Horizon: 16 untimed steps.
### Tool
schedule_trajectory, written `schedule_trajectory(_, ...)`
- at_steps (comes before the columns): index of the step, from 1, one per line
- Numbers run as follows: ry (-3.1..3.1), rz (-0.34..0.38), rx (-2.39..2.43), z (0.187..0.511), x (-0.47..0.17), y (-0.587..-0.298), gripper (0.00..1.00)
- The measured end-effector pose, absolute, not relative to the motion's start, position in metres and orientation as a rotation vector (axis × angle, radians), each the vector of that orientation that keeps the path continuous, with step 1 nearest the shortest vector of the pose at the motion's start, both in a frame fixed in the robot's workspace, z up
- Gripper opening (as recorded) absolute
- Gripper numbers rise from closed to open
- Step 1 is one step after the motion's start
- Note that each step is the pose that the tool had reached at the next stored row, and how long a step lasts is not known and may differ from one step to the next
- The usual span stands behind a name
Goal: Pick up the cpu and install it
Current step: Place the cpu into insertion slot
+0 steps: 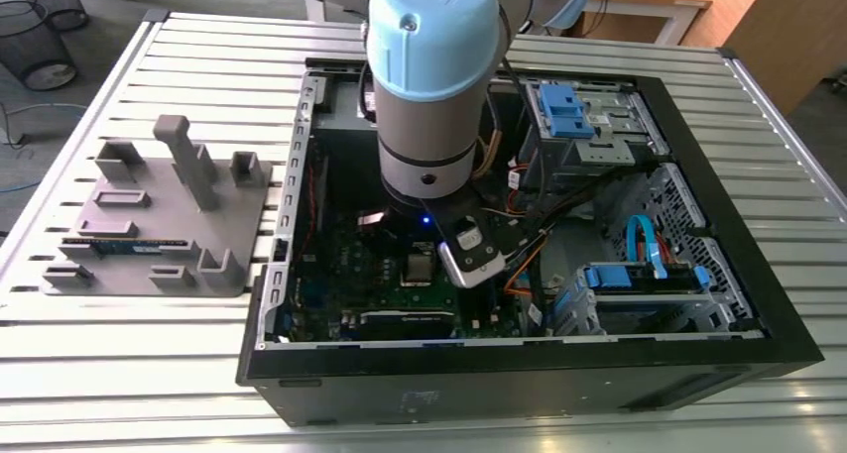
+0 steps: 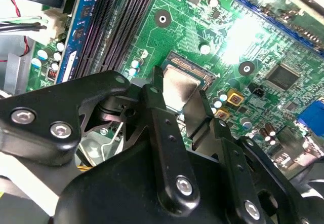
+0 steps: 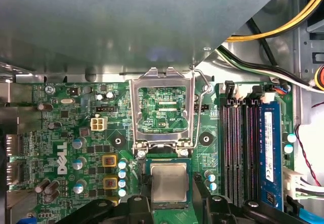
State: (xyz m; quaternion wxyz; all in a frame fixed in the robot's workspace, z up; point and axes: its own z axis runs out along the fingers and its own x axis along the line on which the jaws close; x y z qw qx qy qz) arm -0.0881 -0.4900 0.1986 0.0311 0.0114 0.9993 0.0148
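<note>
My claw [image 2: 181,96] is set narrow. Its fingers [image 2: 158,92] stand against two opposite edges of the cpu [image 2: 182,88], with the chip between them. I judge this to be a closed grip on the cpu, not a free hover.

The cpu lies level at the socket [image 2: 190,66], metal top up. I cannot tell whether it is seated or just above the contacts. The hinged frame [image 3: 163,77] stands open just beside the socket, clear of the chip.

Handling, by judgement:
- The cpu is light, thin and stiff.
- Its metal top is smooth, so the hold belongs on the two side edges, with light, even pressure.
- The underside and the socket contacts are fragile, so the cpu should not be tilted, slid or pressed down.

Outward from the socket is the board [image 3: 66,133], with the memory slots [image 3: 238,153] near the socket. The board lies inside the case [image 1: 530,359]. A grey holder [image 1: 146,225] rests on the worktop [image 1: 133,374] beside the case, at the exterior view's left.
</note>
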Motion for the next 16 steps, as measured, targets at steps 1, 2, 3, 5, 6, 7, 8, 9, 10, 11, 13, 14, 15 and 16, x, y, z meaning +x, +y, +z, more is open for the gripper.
schedule_trajectory(1,3.079,0.045,0.035,0.1987,-0.0881,-0.4900,0.44)
schedule_trajectory(2,3.079,0.045,0.035,0.1987,-0.0881,-0.4900,0.44)
schedule_trajectory(3,3.079,0.045,0.035,0.1986,-0.0881,-0.4900,0.44)
schedule_trajectory(5,3.079,0.045,0.035,0.1985,-0.0881,-0.4900,0.44)
schedule_trajectory(6,3.079,0.046,0.035,0.1985,-0.0881,-0.4900,0.44)
schedule_trajectory(7,3.079,0.046,0.035,0.1985,-0.0881,-0.4900,0.45)
schedule_trajectory(8,3.079,0.046,0.035,0.1985,-0.0881,-0.4900,0.45)
schedule_trajectory(9,3.079,0.046,0.035,0.1984,-0.0881,-0.4900,0.45)
schedule_trajectory(10,3.079,0.045,0.035,0.1984,-0.0881,-0.4900,0.51)
schedule_trajectory(11,3.079,0.046,0.035,0.1980,-0.0882,-0.4900,0.51)
schedule_trajectory(13,3.079,0.046,0.035,0.1972,-0.0891,-0.4900,0.51)
schedule_trajectory(14,3.079,0.046,0.035,0.1970,-0.0896,-0.4900,0.51)
schedule_trajectory(15,3.079,0.045,0.035,0.1967,-0.0900,-0.4900,0.51)
schedule_trajectory(16,3.079,0.046,0.035,0.1964,-0.0904,-0.4900,0.51)
